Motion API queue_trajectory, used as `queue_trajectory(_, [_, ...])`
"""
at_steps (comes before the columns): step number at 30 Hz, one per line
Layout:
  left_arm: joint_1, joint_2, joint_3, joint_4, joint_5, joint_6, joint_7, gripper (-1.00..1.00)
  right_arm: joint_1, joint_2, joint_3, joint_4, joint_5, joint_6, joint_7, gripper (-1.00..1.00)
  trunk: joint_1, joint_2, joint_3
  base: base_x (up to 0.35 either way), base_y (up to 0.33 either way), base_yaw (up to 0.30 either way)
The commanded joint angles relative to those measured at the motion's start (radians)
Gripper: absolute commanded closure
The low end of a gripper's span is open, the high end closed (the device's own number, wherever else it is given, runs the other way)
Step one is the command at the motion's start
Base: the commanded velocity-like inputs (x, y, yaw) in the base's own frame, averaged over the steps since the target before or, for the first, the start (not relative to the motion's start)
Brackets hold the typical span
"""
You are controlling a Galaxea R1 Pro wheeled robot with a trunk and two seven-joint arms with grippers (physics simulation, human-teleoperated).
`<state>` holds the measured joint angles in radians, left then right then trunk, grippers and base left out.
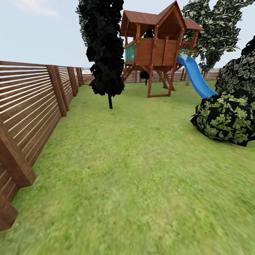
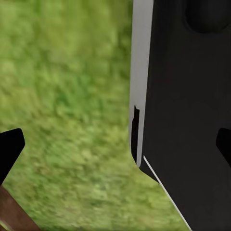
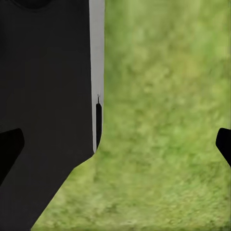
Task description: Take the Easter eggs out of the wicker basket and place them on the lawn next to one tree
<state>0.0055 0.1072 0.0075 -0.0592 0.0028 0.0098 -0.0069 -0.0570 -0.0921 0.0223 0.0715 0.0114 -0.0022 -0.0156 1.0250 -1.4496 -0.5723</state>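
Note:
The lawn (image 1: 141, 170) spreads ahead as mottled green grass. The three Easter eggs and the wicker basket are out of view. A tree with a green leafy canopy (image 1: 216, 28) rises at the far right, behind the playhouse. In the left wrist view my left gripper (image 2: 115, 149) is open over grass, its dark fingertips (image 2: 7, 149) wide apart with nothing between them. My right gripper (image 3: 115, 147) is likewise open above the grass (image 3: 163, 120), holding nothing. A black and white panel of my own body (image 2: 187, 106) runs alongside each gripper.
A brown slatted fence (image 1: 28, 106) runs along the left and across the back. An all-black tree (image 1: 104, 46) stands mid-lawn. Behind it is a wooden playhouse (image 1: 157, 46) with a blue slide (image 1: 196, 78). Dark leafy bushes (image 1: 230, 113) crowd the right side.

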Motion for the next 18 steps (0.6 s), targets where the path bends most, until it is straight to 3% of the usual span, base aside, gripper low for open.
queue_trajectory(1, [0.001, 0.001, 0.001, -0.002, 0.000, 0.001, -0.001, -1.00, -0.001, 0.000, 0.002, 0.002, 0.001, -0.001, -0.002, -1.00, 0.000, 0.000, -0.001, 0.085, 0.000, 0.000])
queue_trajectory(18, [0.001, 0.004, 0.002, -0.004, 0.000, 0.001, -0.001, -1.00, -0.001, 0.000, -0.002, 0.002, -0.006, -0.002, -0.003, -1.00, 0.000, 0.000, -0.001, 0.312, 0.000, 0.000])
